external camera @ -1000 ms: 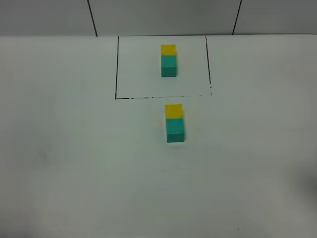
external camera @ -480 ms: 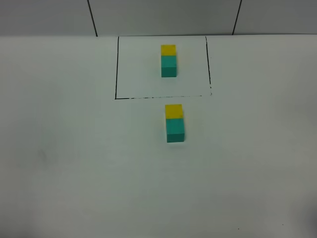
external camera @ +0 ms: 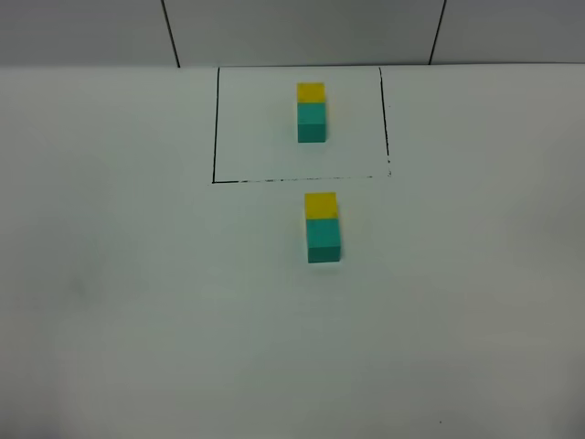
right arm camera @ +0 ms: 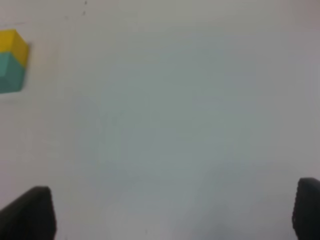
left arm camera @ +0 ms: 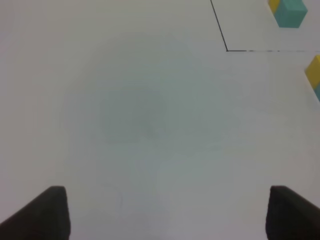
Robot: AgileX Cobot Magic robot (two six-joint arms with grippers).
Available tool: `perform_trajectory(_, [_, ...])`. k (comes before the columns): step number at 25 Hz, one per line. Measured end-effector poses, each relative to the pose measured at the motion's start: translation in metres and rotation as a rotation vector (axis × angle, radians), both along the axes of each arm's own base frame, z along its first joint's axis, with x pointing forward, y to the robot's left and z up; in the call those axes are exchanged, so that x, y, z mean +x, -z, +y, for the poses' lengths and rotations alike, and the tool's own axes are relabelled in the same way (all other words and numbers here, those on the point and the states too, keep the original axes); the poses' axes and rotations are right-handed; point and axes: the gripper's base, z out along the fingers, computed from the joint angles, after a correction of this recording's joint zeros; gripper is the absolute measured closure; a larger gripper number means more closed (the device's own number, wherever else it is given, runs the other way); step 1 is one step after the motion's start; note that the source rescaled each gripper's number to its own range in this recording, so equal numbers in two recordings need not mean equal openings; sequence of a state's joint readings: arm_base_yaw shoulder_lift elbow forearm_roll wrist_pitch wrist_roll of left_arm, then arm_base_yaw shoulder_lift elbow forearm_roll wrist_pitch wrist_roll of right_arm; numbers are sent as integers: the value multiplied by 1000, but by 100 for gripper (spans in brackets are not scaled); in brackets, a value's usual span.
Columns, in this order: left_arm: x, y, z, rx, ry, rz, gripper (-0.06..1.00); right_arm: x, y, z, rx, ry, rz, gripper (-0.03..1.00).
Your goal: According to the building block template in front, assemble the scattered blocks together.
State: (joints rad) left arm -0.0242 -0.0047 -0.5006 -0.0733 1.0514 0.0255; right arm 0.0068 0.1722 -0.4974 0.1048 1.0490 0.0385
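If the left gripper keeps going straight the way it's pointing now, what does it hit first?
Probably only bare table. The left gripper is open and nothing lies straight ahead of it in its wrist view; the template pair and the assembled pair sit off to one side. Depth is hard to judge.

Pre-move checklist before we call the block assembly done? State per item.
1. Yellow cube touching teal cube in front of the frame: ok, no gap visible.
2. Order matches the template, yellow on the far side, teal nearer: ok.
3. Pair lies outside the black-line rectangle: ok.
4. Left gripper open and empty, away from the cubes: ok.
5. Right gripper open and empty, away from the cubes: ok.
6. Cubes actually locked together: cannot tell.
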Motion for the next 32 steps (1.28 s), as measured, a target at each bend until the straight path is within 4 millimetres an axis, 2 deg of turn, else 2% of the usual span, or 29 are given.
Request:
perform_trajectory(7, [0, 0, 0, -2, -1, 0, 28, -15, 0, 0, 2, -25, -95, 16])
perform_trajectory(14, [0, 0, 0, -2, -1, 0, 28, -26, 0, 0, 8, -48, -164, 20])
perform_trajectory(32, [0, 0, 0, -2, -1, 0, 28, -27, 0, 0, 9, -50, -170, 24])
